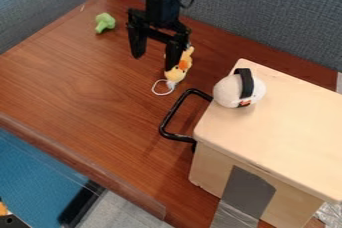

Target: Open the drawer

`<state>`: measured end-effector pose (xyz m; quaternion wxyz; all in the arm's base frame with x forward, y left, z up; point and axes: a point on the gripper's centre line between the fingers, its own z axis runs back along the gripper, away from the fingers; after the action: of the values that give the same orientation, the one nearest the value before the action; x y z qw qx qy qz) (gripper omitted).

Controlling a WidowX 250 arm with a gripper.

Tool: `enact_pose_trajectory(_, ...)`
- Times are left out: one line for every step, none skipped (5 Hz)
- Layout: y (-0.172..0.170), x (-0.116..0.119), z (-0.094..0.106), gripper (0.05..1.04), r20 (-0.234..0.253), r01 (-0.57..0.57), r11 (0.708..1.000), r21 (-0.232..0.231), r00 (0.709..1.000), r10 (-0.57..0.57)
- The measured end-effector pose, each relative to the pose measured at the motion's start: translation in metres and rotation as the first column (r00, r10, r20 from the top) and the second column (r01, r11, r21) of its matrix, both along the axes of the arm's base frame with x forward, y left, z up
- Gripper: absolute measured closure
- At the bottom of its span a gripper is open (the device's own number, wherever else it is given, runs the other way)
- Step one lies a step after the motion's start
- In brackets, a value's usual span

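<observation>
Pincer hangs over the table, its fingers spread apart. Nearer the camera than it, slightly right, the black drawer handle juts from the wooden box. Right of the pincer, a white ball-like toy sits on the box; left and beyond lies a green toy.
</observation>
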<state>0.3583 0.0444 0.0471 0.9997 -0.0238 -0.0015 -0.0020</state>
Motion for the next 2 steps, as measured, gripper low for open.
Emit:
enact_pose_trajectory(-0.036,-0.008,-0.008,0.083,-0.036,0.064,0.997,-0.043,0.997,-0.066)
enact_pose_trajectory(-0.061,-0.022,-0.009,0.083,-0.065,0.131,0.99,-0.048,0.989,-0.134)
